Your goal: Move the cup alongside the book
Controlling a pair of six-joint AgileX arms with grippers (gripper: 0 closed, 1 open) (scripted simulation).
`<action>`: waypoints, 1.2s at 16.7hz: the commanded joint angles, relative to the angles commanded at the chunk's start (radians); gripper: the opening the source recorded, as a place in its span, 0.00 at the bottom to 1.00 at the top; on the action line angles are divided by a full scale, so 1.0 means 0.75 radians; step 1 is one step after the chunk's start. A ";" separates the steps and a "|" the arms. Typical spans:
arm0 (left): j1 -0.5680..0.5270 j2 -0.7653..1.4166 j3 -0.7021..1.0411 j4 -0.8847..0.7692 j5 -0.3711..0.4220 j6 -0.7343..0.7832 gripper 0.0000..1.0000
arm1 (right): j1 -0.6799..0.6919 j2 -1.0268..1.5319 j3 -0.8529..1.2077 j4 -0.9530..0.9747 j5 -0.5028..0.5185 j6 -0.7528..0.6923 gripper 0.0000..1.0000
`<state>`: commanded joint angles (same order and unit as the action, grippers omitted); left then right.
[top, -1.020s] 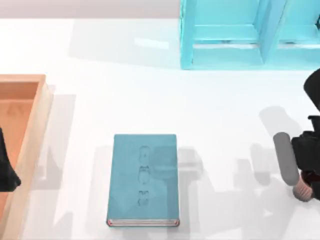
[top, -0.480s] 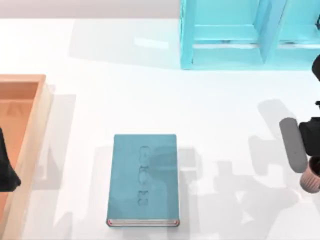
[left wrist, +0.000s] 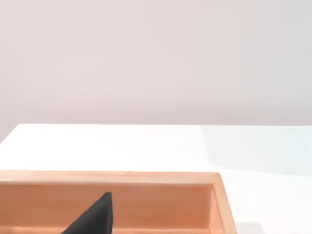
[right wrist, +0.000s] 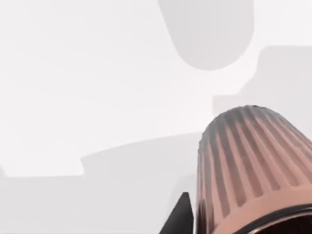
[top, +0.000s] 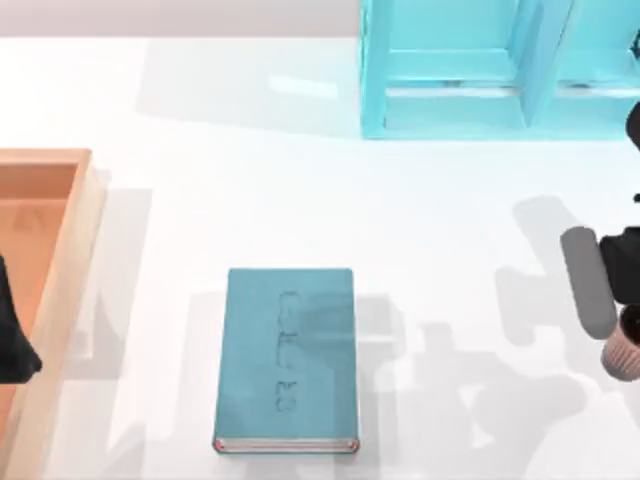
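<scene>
Since the earlier frames the cup [top: 625, 352] is riding higher and farther toward the right edge of the top view, carried by the right gripper [top: 622, 335]; the book [top: 287, 360] is lying where it lay. The cup is hanging well to the right of the book, above the tabletop [top: 440, 220], and casting a shadow below. In the right wrist view the ribbed cup [right wrist: 248, 165] is sitting close to the camera with a dark fingertip [right wrist: 181, 217] against its side, so the jaws are judged to be pinching the cup near its rim.

Risk, judged from this state: the grip is bearing on a tapered, ribbed wall, so the cup may be slipping or tilting during the long traverse toward the book. A low approach may be striking the book's right edge and shoving it.

Beyond the book, the shelf unit [top: 500, 70] is standing at the far side. Left of the book, the left gripper [top: 12, 340] is parking over the wooden tray [top: 70, 230]; its jaw state cannot be told.
</scene>
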<state>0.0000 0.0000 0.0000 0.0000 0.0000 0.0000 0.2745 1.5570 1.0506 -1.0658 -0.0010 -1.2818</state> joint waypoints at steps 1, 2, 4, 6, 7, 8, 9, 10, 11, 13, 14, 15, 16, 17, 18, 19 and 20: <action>0.000 0.000 0.000 0.000 0.000 0.000 1.00 | 0.019 0.009 0.016 -0.006 0.001 0.027 0.00; 0.000 0.000 0.000 0.000 0.000 0.000 1.00 | 0.046 0.023 0.040 -0.014 0.003 0.068 0.00; 0.000 0.000 0.000 0.000 0.000 0.000 1.00 | 0.118 0.063 0.106 -0.038 0.008 0.191 0.00; 0.000 0.000 0.000 0.000 0.000 0.000 1.00 | 0.202 0.115 0.190 -0.070 0.012 0.371 0.00; 0.000 0.000 0.000 0.000 0.000 0.000 1.00 | 0.246 0.143 0.236 -0.088 0.014 0.481 0.00; 0.000 0.000 0.000 0.000 0.000 0.000 1.00 | 0.290 0.173 0.283 -0.107 0.015 0.606 0.00; 0.000 0.000 0.000 0.000 0.000 0.000 1.00 | 0.332 0.203 0.329 -0.128 0.016 0.742 0.00; 0.000 0.000 0.000 0.000 0.000 0.000 1.00 | 0.372 0.234 0.375 -0.149 0.015 0.889 0.00; 0.000 0.000 0.000 0.000 0.000 0.000 1.00 | 0.410 0.264 0.420 -0.170 0.014 1.042 0.00; 0.000 0.000 0.000 0.000 0.000 0.000 1.00 | 0.475 0.326 0.509 -0.214 0.010 1.353 0.00; 0.000 0.000 0.000 0.000 0.000 0.000 1.00 | 0.503 0.357 0.555 -0.238 0.007 1.507 0.00; 0.000 0.000 0.000 0.000 0.000 0.000 1.00 | 0.527 0.388 0.601 -0.260 0.004 1.655 0.00; 0.000 0.000 0.000 0.000 0.000 0.000 1.00 | 0.546 0.416 0.645 -0.281 0.001 1.795 0.00; 0.000 0.000 0.000 0.000 0.000 0.000 1.00 | 0.560 0.440 0.686 -0.298 -0.003 1.925 0.00; 0.000 0.000 0.000 0.000 0.000 0.000 1.00 | 0.569 0.459 0.726 -0.313 -0.006 2.045 0.00; 0.000 0.000 0.000 0.000 0.000 0.000 1.00 | 0.574 0.475 0.763 -0.324 -0.008 2.156 0.00; 0.000 0.000 0.000 0.000 0.000 0.000 1.00 | 0.575 0.487 0.798 -0.332 -0.011 2.256 0.00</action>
<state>0.0000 0.0000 0.0000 0.0000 0.0000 0.0000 0.7059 1.9222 1.6488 -1.3148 -0.0090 0.4106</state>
